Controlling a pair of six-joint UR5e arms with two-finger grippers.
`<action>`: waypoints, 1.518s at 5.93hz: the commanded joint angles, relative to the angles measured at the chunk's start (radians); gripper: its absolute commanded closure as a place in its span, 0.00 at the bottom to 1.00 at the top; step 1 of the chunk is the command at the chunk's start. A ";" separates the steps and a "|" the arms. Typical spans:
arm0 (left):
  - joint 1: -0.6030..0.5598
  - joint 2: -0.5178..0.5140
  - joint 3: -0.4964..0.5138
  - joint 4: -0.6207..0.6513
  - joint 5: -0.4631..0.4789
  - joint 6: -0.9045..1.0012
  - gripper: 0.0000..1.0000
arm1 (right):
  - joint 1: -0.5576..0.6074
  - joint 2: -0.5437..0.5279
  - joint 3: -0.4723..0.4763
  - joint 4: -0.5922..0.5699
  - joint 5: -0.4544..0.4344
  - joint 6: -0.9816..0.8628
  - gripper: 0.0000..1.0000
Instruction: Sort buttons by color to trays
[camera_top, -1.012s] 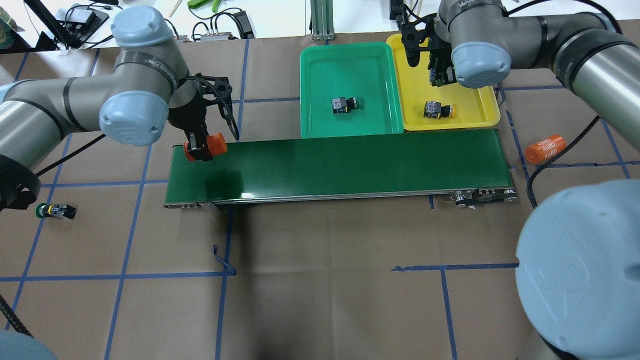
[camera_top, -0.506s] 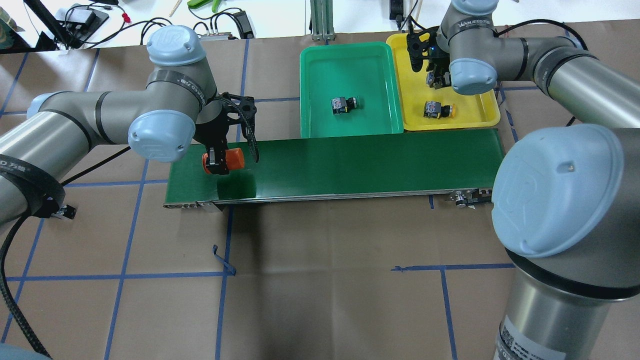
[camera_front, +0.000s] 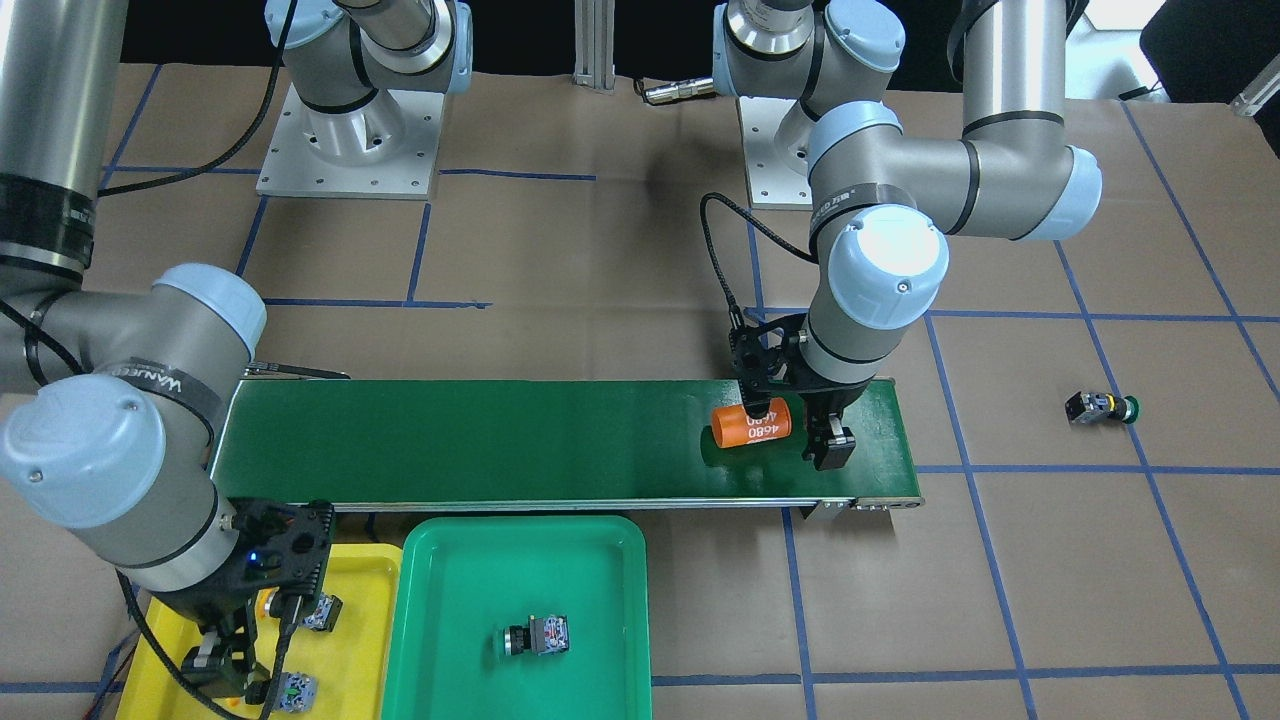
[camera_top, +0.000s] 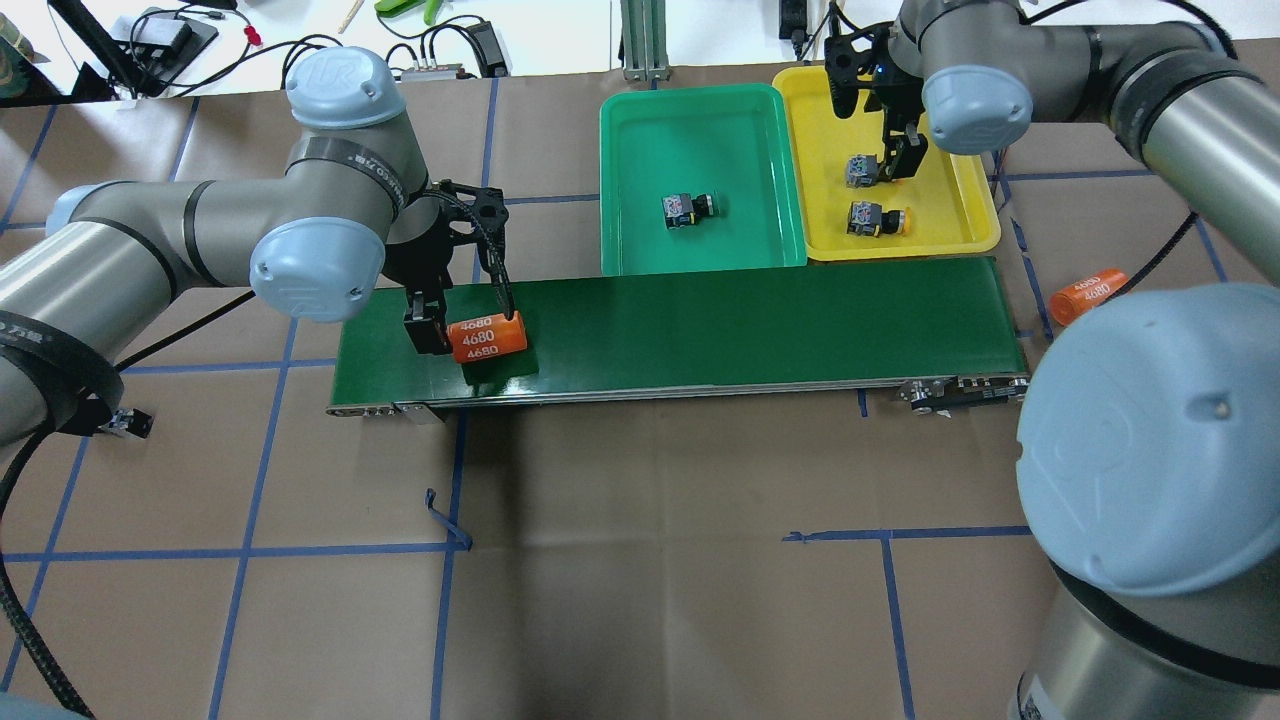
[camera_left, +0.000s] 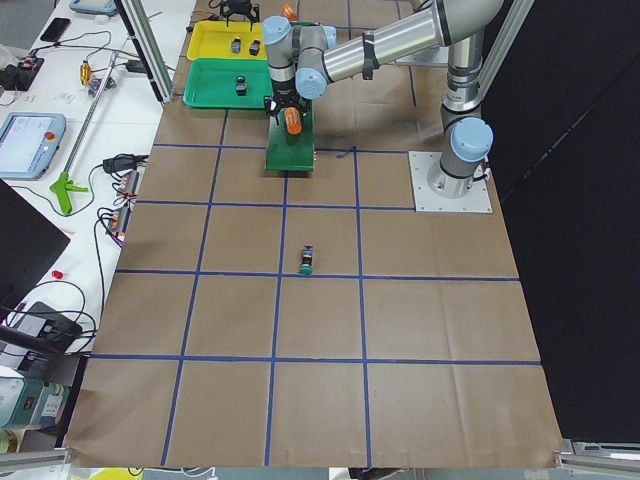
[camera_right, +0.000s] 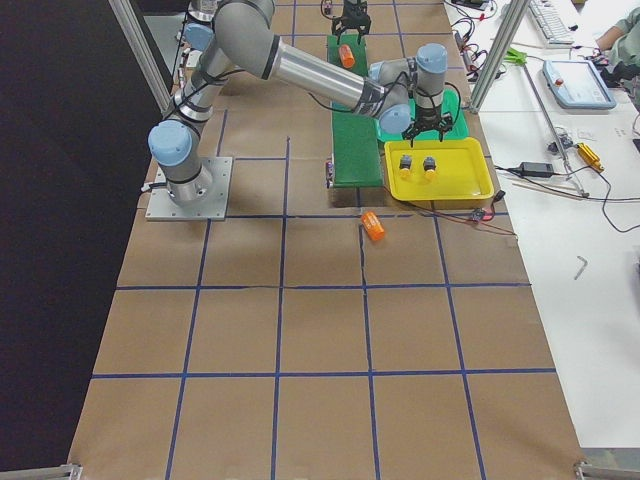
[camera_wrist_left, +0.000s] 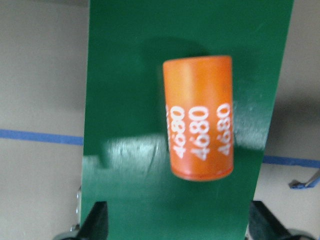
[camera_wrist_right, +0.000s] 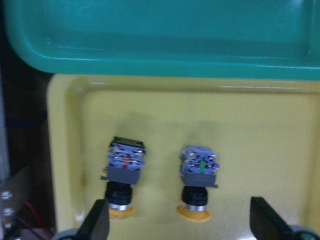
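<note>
Yellow tray (camera_wrist_right: 250, 110): buttons (camera_wrist_right: 199, 170) beneath right jaws

Lighting's bright and even from above, shadows soft. Both wrist views are kinda blurry, and there's a shiny glare patch on the conveyor belt (camera_wrist_left: 125, 75) next to the orange cylinder (camera_wrist_left: 199, 117).

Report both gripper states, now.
Left gripper: open; orange cylinder lies ungripped on the belt.
Right gripper: open, empty, over the yellow tray.
</note>
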 joint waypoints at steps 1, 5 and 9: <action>0.155 0.059 -0.008 -0.032 -0.003 0.009 0.02 | 0.042 -0.181 0.051 0.269 -0.002 0.087 0.00; 0.497 0.064 -0.034 -0.074 0.087 0.622 0.02 | 0.291 -0.357 0.262 0.258 0.011 0.433 0.00; 0.731 -0.094 -0.099 0.276 0.082 1.106 0.02 | 0.291 -0.363 0.292 0.217 0.015 0.186 0.00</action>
